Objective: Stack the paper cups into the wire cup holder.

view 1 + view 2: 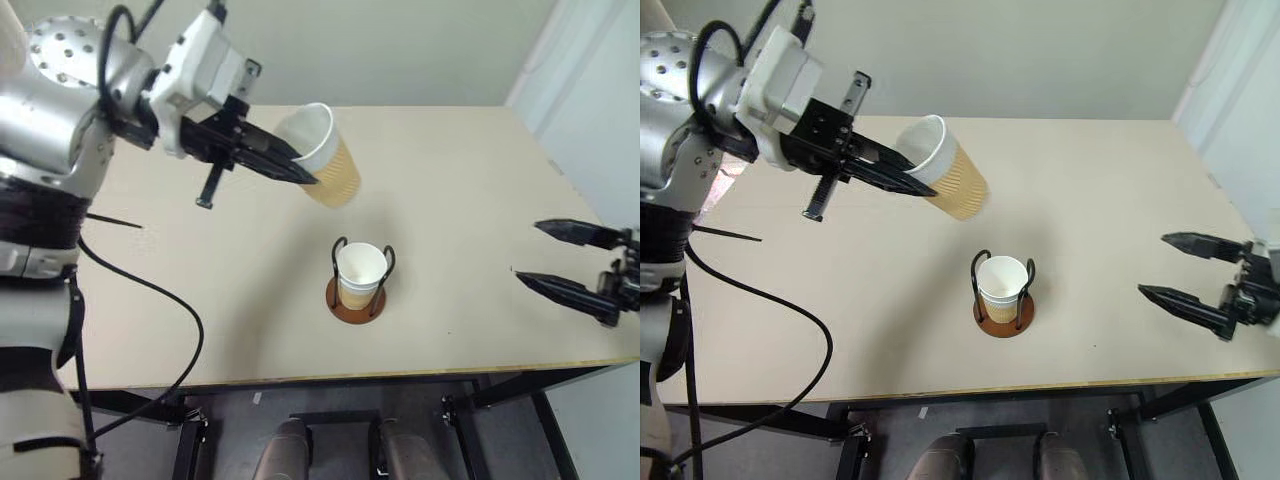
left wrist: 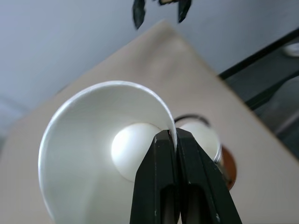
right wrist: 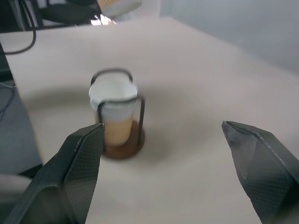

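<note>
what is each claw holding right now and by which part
The left claw holds a paper cup by its rim, one finger inside and one outside, lifted and tilted above the table. The right claw is open and holds nothing.

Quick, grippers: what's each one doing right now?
Left gripper: shut on a paper cup's rim, held above the table.
Right gripper: open, empty.

Cut off and hard to read

I can't count the cups nested in the holder (image 1: 357, 300); my right arm runs off the picture edge behind its gripper (image 1: 560, 258).
</note>
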